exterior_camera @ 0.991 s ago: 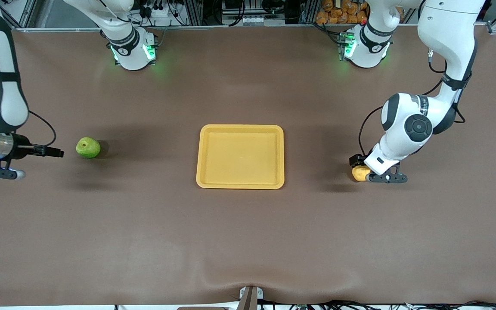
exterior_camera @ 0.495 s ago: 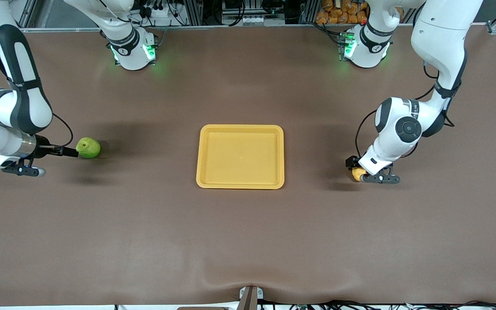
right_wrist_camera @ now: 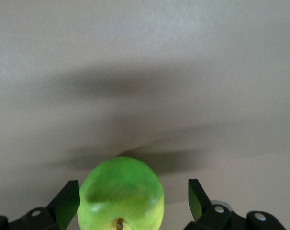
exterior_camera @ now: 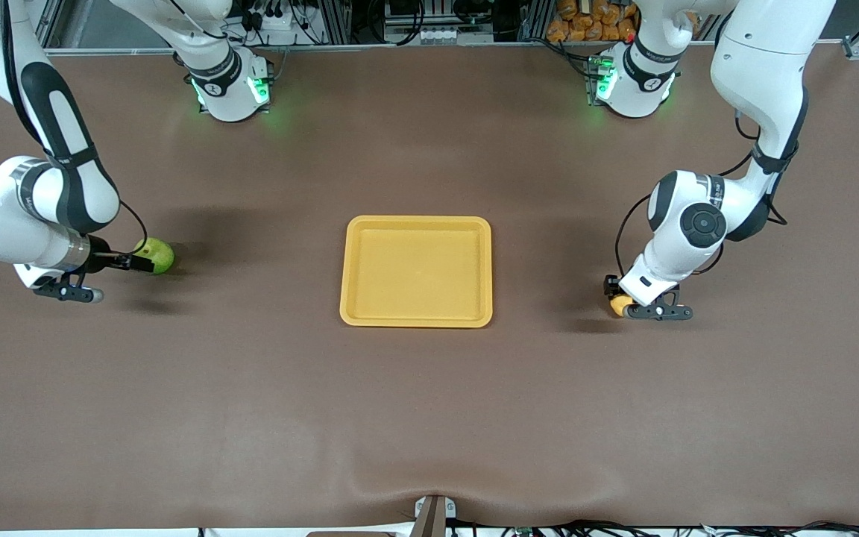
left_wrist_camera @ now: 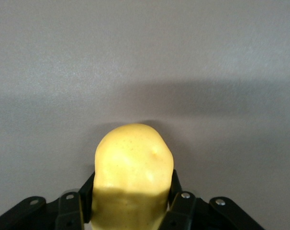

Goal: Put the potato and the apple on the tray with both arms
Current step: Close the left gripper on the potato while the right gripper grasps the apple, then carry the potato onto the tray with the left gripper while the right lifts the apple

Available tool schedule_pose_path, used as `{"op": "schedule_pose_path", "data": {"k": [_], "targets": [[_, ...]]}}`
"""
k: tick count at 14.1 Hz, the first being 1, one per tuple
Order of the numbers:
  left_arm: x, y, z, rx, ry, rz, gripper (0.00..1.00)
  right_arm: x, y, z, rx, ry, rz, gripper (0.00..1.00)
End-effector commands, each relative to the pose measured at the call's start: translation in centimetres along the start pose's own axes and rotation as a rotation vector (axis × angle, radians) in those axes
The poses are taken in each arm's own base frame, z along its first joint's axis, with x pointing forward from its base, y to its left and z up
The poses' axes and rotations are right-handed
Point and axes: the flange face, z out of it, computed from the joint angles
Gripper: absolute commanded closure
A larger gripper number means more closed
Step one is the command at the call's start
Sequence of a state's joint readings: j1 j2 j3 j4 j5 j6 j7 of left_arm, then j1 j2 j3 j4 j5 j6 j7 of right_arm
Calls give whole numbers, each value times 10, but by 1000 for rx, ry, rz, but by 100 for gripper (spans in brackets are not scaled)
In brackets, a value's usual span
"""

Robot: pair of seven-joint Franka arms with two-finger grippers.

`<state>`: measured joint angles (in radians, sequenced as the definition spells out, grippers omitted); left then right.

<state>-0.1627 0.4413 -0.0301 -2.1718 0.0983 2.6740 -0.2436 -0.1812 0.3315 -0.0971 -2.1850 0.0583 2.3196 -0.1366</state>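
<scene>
- Potato (exterior_camera: 618,302) is sitting on the tabletop (exterior_camera: 429,403) toward the left arm's end, level with the tray's (exterior_camera: 416,321) near edge in the front view; the left gripper (exterior_camera: 614,292) is pinching it. The tray is lying empty at mid-table, between the two arms.
- Apple (exterior_camera: 156,255) is resting toward the right arm's end, with the right gripper (exterior_camera: 133,262) reaching around it.
- Left wrist view: fingers (left_wrist_camera: 182,207) are pressing the potato's (left_wrist_camera: 133,167) flanks, its long axis pointing away from the palm.
- Right wrist view: spread fingers (right_wrist_camera: 67,203) are flanking the apple (right_wrist_camera: 122,194) without touching it.
</scene>
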Motion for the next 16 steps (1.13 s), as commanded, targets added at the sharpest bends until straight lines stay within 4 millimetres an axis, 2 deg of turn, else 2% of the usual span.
{"op": "schedule_pose_path", "data": {"k": [1,3,5,8,9,10,11,12,13,16], "targets": [[12,14,-1,5,28,-52,100,-7,-4,5,31,16,31,0],[16,14,-10,3,42,-76,100,-6,-3,14,37,11,41,0],[21,17,-30,-5,72,-107,100,-11,-3,29,43,12,55,0],[18,38,-52,-3,56,-139,100,-19,-5,43,43,14,60,0],[22,42,-67,1,55,-148,100,-19,-5,43,43,12,60,0],[26,50,-77,12,31,-156,100,-19,-5,43,43,9,57,13],[31,63,-90,25,2,-165,100,-20,-6,44,43,3,55,51],[32,77,-98,40,-33,-177,100,-19,-9,42,42,6,51,84],[29,90,-104,48,-53,-184,100,-18,-14,39,43,1,42,99],[18,143,-112,44,-43,-233,100,-15,-25,18,54,-31,23,100]]}}
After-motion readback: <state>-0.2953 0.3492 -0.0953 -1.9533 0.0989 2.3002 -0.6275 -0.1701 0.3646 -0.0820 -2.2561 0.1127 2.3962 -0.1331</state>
